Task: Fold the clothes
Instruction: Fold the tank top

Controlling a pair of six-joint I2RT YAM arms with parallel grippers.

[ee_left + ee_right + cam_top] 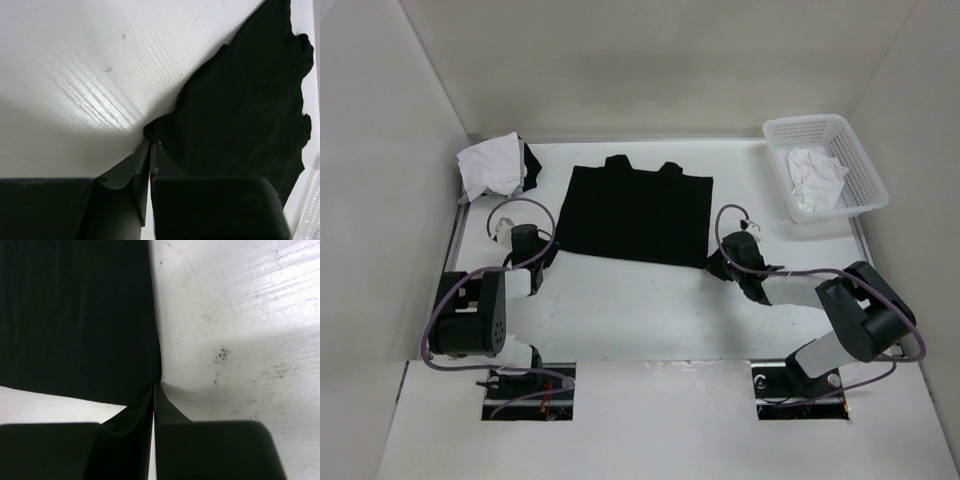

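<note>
White tabletop (650, 320): your left gripper (150, 144) and right gripper (154, 387) pinch shut on the black sleeveless fabric top (635, 210) at seven and five o'clock; next, fold toward twelve.

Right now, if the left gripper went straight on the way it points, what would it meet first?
The black top: its near corner sits bunched at the left gripper's closed tips; past that, probably only table.

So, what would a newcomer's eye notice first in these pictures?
The large black top lies spread mid-table, with the left gripper and right gripper shut on its two near corners. Next, a white basket far right holds a crumpled white garment; a clothes pile sits far left.
</note>
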